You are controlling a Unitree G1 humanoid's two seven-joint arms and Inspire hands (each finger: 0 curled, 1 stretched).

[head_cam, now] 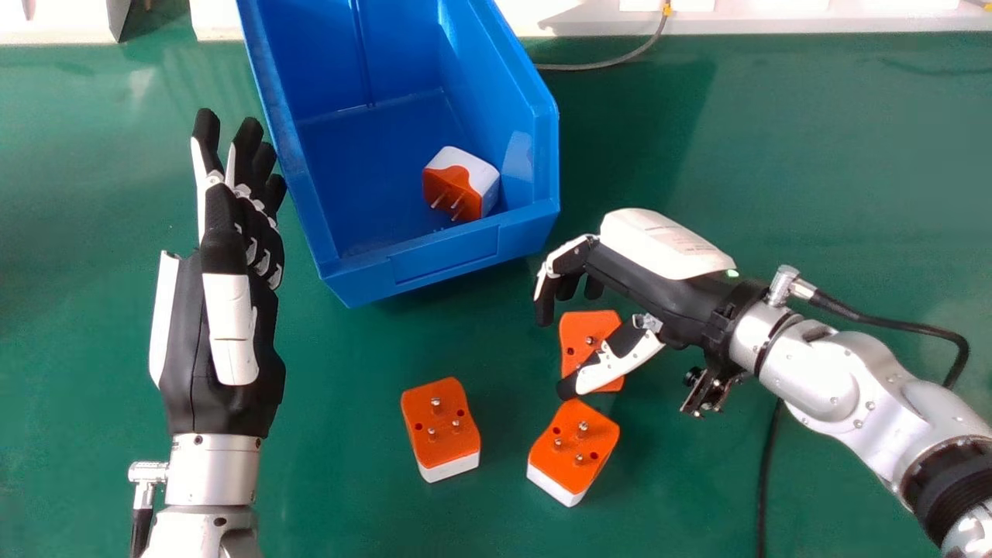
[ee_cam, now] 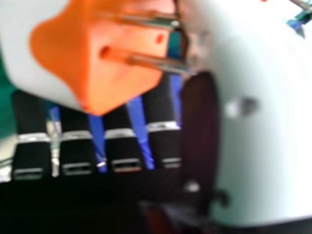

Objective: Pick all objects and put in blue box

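In the head view, my right hand (head_cam: pixel 670 298) is open above an orange-and-white plug adapter (head_cam: pixel 583 335), which shows between its bent, relaxed fingers and thumb. The right hand view has this adapter (ee_cam: pixel 124 68) close up, pins toward the thumb (ee_cam: pixel 263 131); contact cannot be told. Nearer the robot are two more adapters, pins up: one (head_cam: pixel 442 426) at centre, the other (head_cam: pixel 575 449) just below the thumb tip. A fourth adapter (head_cam: pixel 459 184) lies inside the blue box (head_cam: pixel 446 257), its pins toward the front wall. My left hand (head_cam: pixel 186 341) stands open, fingers straight, left of the box.
The green table (head_cam: pixel 814 194) carries everything. The box's raised side walls stand between the two hands. A grey cable (head_cam: pixel 620 60) runs behind the box along the white back edge, and a black cable (head_cam: pixel 767 473) lies beneath the right forearm.
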